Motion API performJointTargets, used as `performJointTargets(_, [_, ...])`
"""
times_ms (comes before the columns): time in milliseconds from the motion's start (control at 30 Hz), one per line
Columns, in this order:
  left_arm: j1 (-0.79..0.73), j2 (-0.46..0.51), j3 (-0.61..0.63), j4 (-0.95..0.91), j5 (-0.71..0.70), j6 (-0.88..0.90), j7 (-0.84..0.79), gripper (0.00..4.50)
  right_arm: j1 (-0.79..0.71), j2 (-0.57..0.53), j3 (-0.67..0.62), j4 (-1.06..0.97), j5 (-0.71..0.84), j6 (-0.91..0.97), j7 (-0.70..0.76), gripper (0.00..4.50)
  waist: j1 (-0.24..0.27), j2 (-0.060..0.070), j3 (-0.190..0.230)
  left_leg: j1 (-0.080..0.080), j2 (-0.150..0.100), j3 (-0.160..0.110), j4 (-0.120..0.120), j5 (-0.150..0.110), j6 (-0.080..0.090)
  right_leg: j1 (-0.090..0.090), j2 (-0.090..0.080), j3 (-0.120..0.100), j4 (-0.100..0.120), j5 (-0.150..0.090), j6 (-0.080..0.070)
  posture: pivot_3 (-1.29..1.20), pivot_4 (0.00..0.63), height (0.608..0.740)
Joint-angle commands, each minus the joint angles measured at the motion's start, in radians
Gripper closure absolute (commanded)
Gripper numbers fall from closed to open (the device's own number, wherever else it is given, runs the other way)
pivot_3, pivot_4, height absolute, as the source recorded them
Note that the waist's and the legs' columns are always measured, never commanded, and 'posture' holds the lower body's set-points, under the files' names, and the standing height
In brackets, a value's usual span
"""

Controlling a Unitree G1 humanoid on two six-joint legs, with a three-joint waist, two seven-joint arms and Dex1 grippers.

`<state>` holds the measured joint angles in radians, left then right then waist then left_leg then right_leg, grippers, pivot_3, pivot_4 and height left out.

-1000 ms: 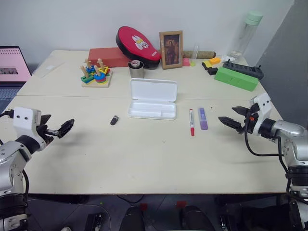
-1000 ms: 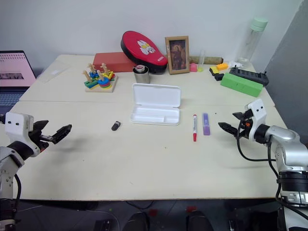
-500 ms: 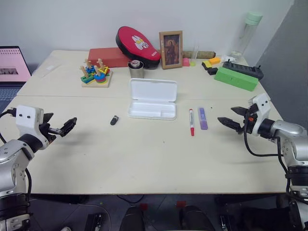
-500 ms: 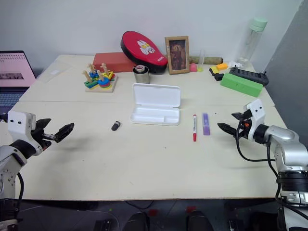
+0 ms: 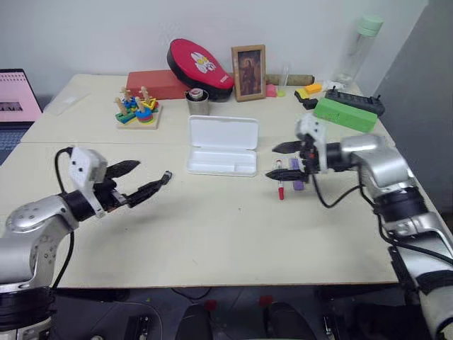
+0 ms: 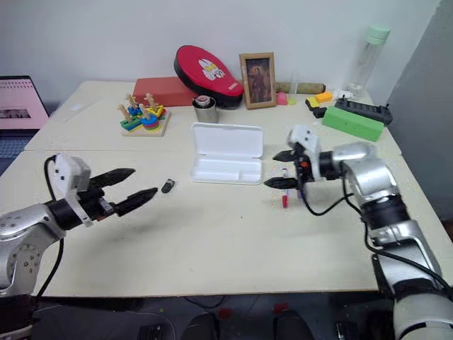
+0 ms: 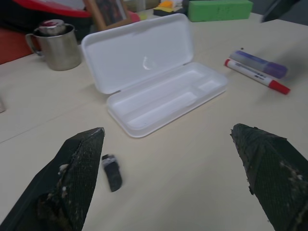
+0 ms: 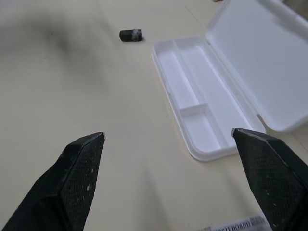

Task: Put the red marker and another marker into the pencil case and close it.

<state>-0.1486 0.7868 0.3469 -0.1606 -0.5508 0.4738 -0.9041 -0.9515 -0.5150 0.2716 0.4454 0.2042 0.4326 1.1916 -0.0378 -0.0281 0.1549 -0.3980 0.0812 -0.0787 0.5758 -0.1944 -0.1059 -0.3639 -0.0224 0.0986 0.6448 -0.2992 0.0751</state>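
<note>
Both grippers spread wide, empty: right gripper over slim white red-capped marker, beside lilac highlighter, near open white plastic case; left gripper apart. Probably light, stiff, slick; best pinched mid-barrel.

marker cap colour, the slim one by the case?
Red. The marker has a white barrel with red at both ends; clearest in the left wrist view.

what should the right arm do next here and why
Probably lower the right tool onto the red marker and close on it. Its fingers stand open just above the marker, holding nothing. The marker and the purple highlighter lie side by side on the table, and the pencil case sits open beside them, its tray unfilled.
</note>
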Motion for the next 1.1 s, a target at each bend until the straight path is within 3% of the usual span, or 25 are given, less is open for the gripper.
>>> performJointTargets(33, [-0.014,-0.012,-0.020,-0.078,-0.036,0.020,0.005,0.00,-0.069,0.083,0.021,0.165,-0.068,-0.113,-0.025,0.03,0.003,0.000,0.000,0.000,0.000,0.000,0.000,0.000,0.000,0.000,0.000,0.000,0.000,0.000,0.000,0.00,0.150,0.740])
performJointTargets(467, [0.029,-0.038,-0.043,-0.185,-0.069,0.065,0.035,0.00,-0.203,0.308,0.037,0.616,-0.229,-0.370,-0.117,0.03,-0.007,0.000,0.000,0.001,0.000,0.000,0.000,0.000,0.000,0.000,0.000,0.000,0.002,0.000,0.000,0.00,0.150,0.740])
performJointTargets(667, [0.034,-0.040,-0.042,-0.191,-0.072,0.066,0.049,0.00,-0.267,0.337,-0.013,0.666,-0.215,-0.385,-0.090,0.03,-0.008,0.001,0.000,0.001,0.000,0.000,0.000,0.000,0.000,0.000,0.000,0.000,0.002,0.000,0.000,0.00,0.150,0.740])
performJointTargets(900, [0.047,-0.054,-0.035,-0.201,-0.083,0.062,0.073,0.00,-0.263,0.347,0.037,0.741,-0.324,-0.413,-0.128,0.03,-0.010,0.000,0.000,0.001,0.000,0.000,0.000,0.000,0.000,0.000,0.000,0.000,0.001,0.000,0.000,0.00,0.150,0.740])
performJointTargets(1100, [0.042,-0.063,-0.027,-0.212,-0.113,0.077,0.096,0.00,-0.257,0.385,0.038,0.798,-0.382,-0.439,-0.228,0.03,-0.020,0.000,0.000,0.001,0.000,0.000,0.000,0.000,0.000,-0.001,0.000,0.000,0.002,0.000,0.000,0.00,0.150,0.740])
